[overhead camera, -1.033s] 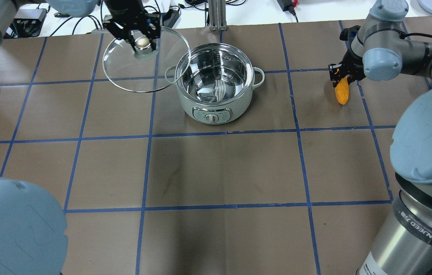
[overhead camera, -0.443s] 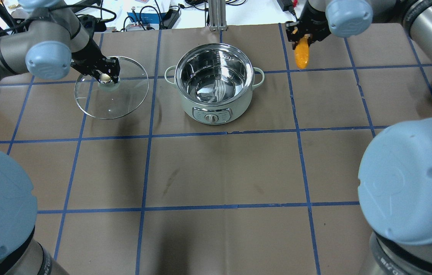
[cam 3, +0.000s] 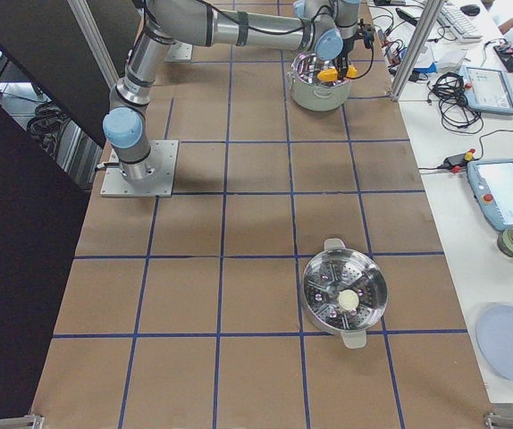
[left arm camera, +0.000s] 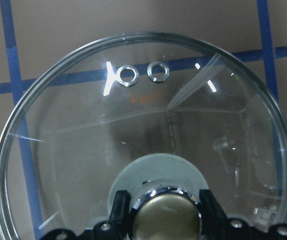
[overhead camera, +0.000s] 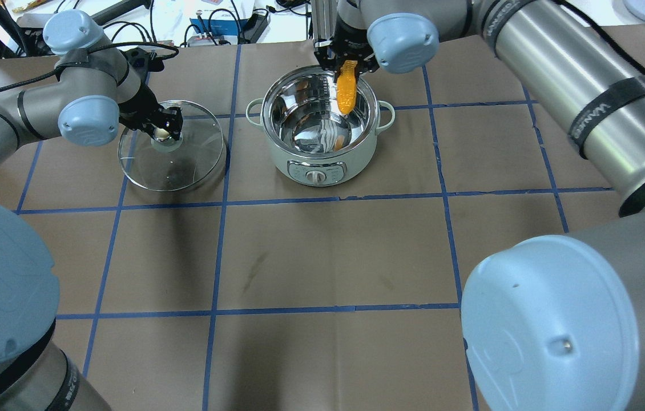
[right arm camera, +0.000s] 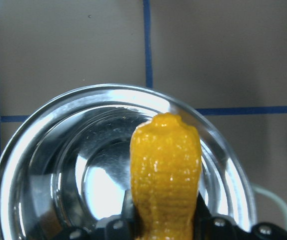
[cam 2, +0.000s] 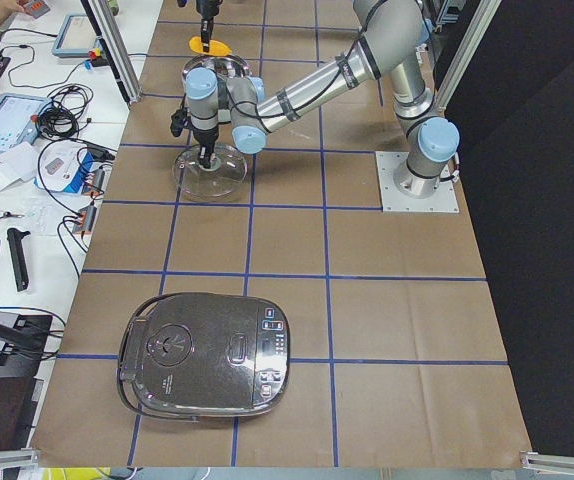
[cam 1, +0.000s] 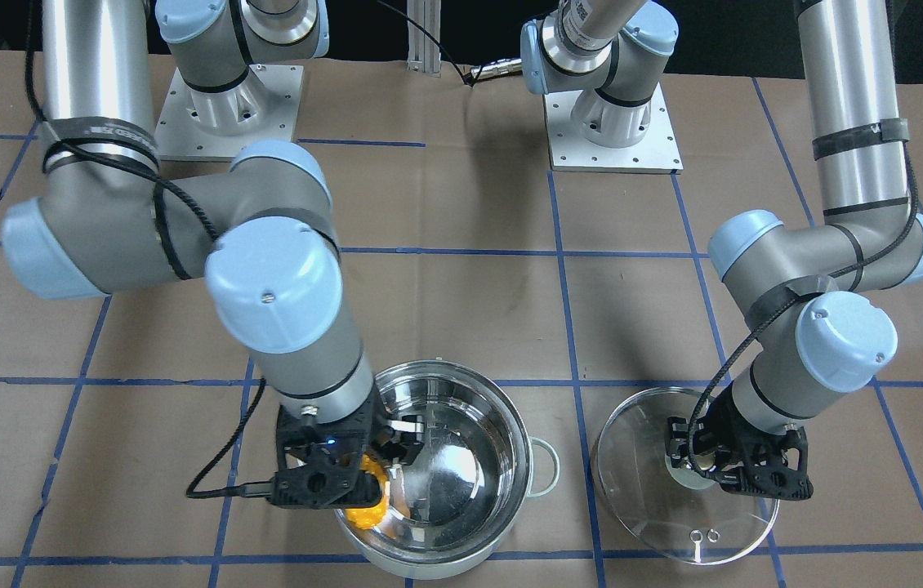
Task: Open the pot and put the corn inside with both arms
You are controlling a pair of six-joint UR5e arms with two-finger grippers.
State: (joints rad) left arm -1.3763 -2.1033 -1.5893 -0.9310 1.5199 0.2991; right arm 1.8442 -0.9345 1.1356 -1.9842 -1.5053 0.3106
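The open steel pot (overhead camera: 279, 154) with pale side handles stands at the table's far middle. My right gripper (overhead camera: 345, 61) is shut on the yellow-orange corn (overhead camera: 347, 88) and holds it roughly level over the pot's far rim. In the right wrist view the corn (right arm camera: 166, 165) hangs above the pot's shiny inside (right arm camera: 43, 150). My left gripper (overhead camera: 164, 132) is shut on the silver knob of the glass lid (overhead camera: 177, 168). The lid lies flat at table level, left of the pot. The left wrist view shows the knob (left arm camera: 166, 220) between the fingers. In the front view the lid (cam 1: 657, 523) is right of the pot (cam 1: 510, 433).
A dark rice cooker (cam 2: 207, 355) sits at the table's left end and a steel steamer insert (cam 3: 344, 295) at the right end. An aluminium post (overhead camera: 322, 23) and cables stand behind the pot. Blue tape lines grid the brown table.
My right arm has carried the corn from the table's right side over to the pot. My left arm has moved the lid left and lowered it beside the pot.
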